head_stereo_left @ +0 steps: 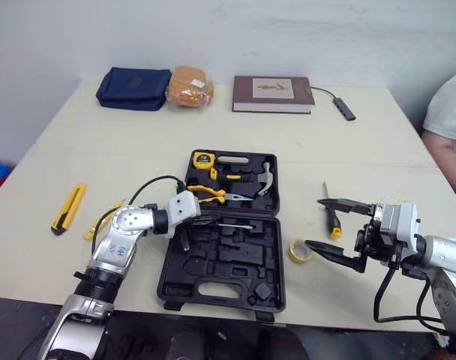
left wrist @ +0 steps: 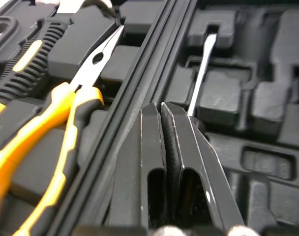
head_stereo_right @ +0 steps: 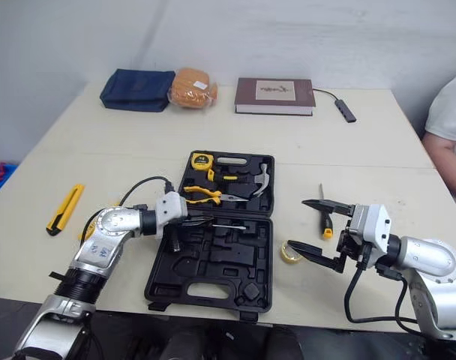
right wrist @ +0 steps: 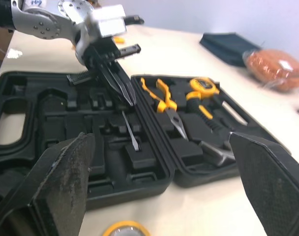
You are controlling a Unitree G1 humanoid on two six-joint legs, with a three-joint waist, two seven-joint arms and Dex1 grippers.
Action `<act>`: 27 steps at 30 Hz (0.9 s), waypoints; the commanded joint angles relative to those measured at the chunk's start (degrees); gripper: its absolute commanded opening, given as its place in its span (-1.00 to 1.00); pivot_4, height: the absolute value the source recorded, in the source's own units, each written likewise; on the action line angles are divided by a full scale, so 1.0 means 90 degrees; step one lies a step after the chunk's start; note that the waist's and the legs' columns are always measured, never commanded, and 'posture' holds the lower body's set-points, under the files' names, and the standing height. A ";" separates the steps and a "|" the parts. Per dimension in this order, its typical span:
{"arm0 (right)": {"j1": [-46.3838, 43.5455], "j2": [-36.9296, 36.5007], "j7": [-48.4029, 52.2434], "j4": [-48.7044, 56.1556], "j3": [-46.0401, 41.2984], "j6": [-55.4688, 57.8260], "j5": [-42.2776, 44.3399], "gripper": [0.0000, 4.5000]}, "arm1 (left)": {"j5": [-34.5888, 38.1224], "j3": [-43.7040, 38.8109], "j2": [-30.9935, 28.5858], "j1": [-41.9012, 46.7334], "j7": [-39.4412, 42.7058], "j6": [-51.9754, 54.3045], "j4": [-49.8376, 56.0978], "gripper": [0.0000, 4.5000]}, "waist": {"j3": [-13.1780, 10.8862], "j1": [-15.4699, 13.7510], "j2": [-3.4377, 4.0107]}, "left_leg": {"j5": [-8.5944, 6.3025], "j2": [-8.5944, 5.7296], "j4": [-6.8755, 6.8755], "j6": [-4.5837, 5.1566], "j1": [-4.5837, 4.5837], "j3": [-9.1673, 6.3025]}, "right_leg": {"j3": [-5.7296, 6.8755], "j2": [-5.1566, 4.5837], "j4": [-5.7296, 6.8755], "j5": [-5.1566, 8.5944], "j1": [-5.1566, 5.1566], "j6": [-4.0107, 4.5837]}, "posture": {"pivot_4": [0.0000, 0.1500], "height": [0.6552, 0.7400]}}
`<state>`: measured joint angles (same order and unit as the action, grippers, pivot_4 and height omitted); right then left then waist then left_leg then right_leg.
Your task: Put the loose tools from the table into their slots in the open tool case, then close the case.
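Left pincer [head_stereo_left: 211, 220] closed over case [head_stereo_left: 213, 264] — right pincer [head_stereo_left: 316, 223] agape.

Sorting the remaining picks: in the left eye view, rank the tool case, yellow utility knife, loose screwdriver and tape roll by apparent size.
1. tool case, by far the largest
2. yellow utility knife and screwdriver: about equal in length, the knife broader, too close to rank
3. tape roll, smallest
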<state>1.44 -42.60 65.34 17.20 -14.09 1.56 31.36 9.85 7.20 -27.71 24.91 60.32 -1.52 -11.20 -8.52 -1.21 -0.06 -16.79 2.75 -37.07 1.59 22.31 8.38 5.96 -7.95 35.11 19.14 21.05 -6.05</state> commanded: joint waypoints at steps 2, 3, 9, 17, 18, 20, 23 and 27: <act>0.0175 -0.0158 0.0151 -0.0206 -0.0588 -0.0259 0.0099 1.00 | 0.1158 -0.0875 -0.0488 -0.0010 0.0339 0.0527 0.1130 -0.96 | -0.0048 -0.0004 -0.0037 | 0.0010 0.0001 -0.0019 0.0002 0.0046 0.0004 | 0.0006 0.0018 0.0030 -0.0001 0.0042 -0.0001 | 1.00 1.00; 0.0222 -0.0158 0.0164 -0.0267 -0.0697 -0.0287 0.0138 1.00 | 0.1289 -0.0991 -0.0616 -0.0083 0.0361 0.0658 0.1313 -0.96 | -0.0065 -0.0005 -0.0042 | 0.0012 0.0001 -0.0029 0.0005 0.0058 0.0004 | 0.0018 0.0032 0.0046 -0.0001 0.0051 -0.0002 | 1.00 1.00; 0.0802 -0.0150 0.0403 -0.0896 -0.1518 -0.0773 0.0100 1.00 | 0.1817 -0.2248 -0.1368 -0.1247 -0.0053 0.1421 0.1947 -0.44 | -0.0129 0.0035 -0.0049 | 0.0007 -0.0009 -0.0032 0.0025 0.0047 0.0020 | 0.0038 0.0044 0.0033 -0.0005 0.0045 -0.0016 | 1.00 1.00; 0.1222 0.0109 0.0271 -0.2728 -0.2810 -0.2476 -0.0183 1.00 | 0.1648 -0.4523 -0.1735 -0.3187 -0.0799 0.0848 0.1277 0.98 | -0.0199 0.0148 -0.0073 | -0.0007 0.0011 0.0005 -0.0017 0.0014 0.0003 | -0.0006 0.0011 0.0046 -0.0007 0.0049 0.0018 | 1.00 1.00; 0.1243 0.0131 0.0097 -0.3016 -0.2991 -0.2686 -0.0261 1.00 | 0.1601 -0.4812 -0.1752 -0.3421 -0.0865 0.0725 0.1062 0.98 | -0.0201 0.0153 -0.0069 | -0.0007 0.0011 0.0008 -0.0018 0.0011 0.0003 | -0.0007 0.0011 0.0046 -0.0007 0.0048 0.0019 | 1.00 1.00; 0.1451 0.0232 -0.0337 -0.3672 -0.3484 -0.3062 -0.0359 1.00 | 0.1483 -0.5768 -0.1785 -0.3983 -0.1239 0.0326 0.0195 0.98 | -0.0203 0.0161 -0.0066 | -0.0008 0.0010 0.0012 -0.0020 0.0008 0.0004 | -0.0009 0.0004 0.0046 -0.0005 0.0050 0.0024 | 1.00 1.00; 0.1952 0.0377 -0.0498 -0.4315 -0.3831 -0.3407 -0.0379 1.00 | 0.1581 -0.6742 -0.1963 -0.4763 -0.1428 0.0116 -0.1149 0.98 | -0.0198 0.0193 -0.0081 | -0.0017 0.0010 0.0044 -0.0036 0.0006 0.0005 | -0.0008 0.0000 0.0039 0.0011 0.0063 0.0043 | 1.00 1.00; 0.2306 0.0433 -0.0824 -0.4903 -0.4149 -0.3672 -0.0308 1.00 | 0.1617 -0.7385 -0.2305 -0.5174 -0.1792 -0.0263 -0.2555 0.98 | -0.0199 0.0245 -0.0084 | -0.0021 0.0007 0.0097 -0.0048 -0.0011 0.0014 | 0.0007 -0.0005 0.0020 0.0025 0.0064 0.0049 | 1.00 1.00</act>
<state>21.25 -38.25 59.44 -25.84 -47.95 -29.36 27.67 23.87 -55.41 -46.49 -20.99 46.15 -1.83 -31.09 -10.31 1.00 -0.82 -16.95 2.81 -36.22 1.18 22.20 8.50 6.05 -8.03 35.30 19.35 21.65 -5.62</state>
